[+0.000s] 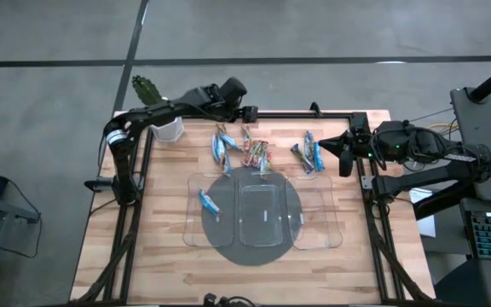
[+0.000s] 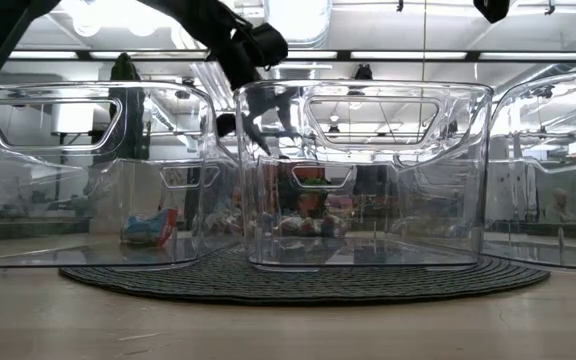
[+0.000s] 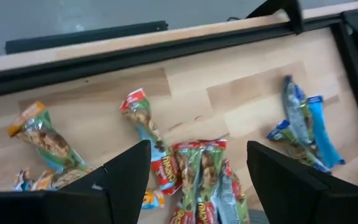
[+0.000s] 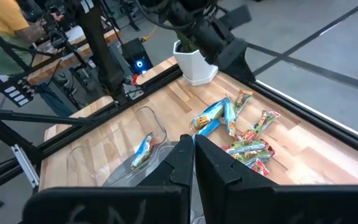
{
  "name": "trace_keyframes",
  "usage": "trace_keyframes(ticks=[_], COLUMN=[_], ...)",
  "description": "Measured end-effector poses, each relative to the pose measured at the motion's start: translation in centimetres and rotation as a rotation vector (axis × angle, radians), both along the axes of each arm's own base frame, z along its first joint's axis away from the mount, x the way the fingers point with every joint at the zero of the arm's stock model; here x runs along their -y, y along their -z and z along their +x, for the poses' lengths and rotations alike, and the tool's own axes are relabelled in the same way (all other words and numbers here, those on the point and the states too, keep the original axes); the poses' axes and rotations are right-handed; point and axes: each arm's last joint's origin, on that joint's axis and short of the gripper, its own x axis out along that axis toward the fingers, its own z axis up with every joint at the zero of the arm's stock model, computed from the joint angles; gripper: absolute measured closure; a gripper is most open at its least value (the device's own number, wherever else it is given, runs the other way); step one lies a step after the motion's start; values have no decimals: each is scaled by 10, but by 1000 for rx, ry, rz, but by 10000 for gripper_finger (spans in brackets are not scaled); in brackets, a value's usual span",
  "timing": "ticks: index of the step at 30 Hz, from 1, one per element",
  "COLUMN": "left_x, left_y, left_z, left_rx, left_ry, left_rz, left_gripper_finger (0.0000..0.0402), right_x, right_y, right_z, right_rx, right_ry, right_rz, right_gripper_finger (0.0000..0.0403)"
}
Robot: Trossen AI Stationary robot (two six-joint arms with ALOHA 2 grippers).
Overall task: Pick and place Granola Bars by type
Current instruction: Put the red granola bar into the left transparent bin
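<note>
The Granola Bars (image 1: 244,152) lie loose on the wooden table (image 1: 160,247) at twelve o'clock of the three clear trays (image 1: 263,211): a light blue cluster (image 1: 222,147) toward eleven, a red-pink bunch (image 1: 255,154) in the middle, and a darker blue group (image 1: 309,153) toward one. One blue bar (image 1: 208,202) already rests inside the left tray (image 1: 205,211), at nine o'clock of the round dark mat (image 1: 250,247). The left gripper (image 3: 194,180) hangs above the red-pink bunch (image 3: 201,180) with its fingers spread wide, holding nothing. The right gripper (image 4: 193,155) waits at the table's three o'clock edge, its fingers pressed together and empty. A white plant pot (image 1: 168,128) stands at the far left corner.
</note>
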Motion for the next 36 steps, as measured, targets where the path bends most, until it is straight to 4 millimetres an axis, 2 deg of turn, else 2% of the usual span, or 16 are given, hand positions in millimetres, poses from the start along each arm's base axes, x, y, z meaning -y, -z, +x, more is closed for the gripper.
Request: trace_keyframes(ticks=[11, 19, 26, 36], left_x=[0, 2, -5, -19], left_y=[37, 51, 54, 78], left_z=[0, -2, 12, 36], left_rx=[42, 37, 50, -57], left_ry=[-72, -55, -32, -1], left_rz=[-44, -74, -59, -109], left_gripper_finger=[155, 155, 155, 155], right_x=[1, 1, 1, 1], right_y=[0, 1, 1, 2], right_z=[0, 0, 0, 1], right_rx=[0, 1, 2, 2], right_ry=[20, 21, 22, 35], right_rz=[-2, 1, 3, 37], right_gripper_finger=[394, 394, 394, 394])
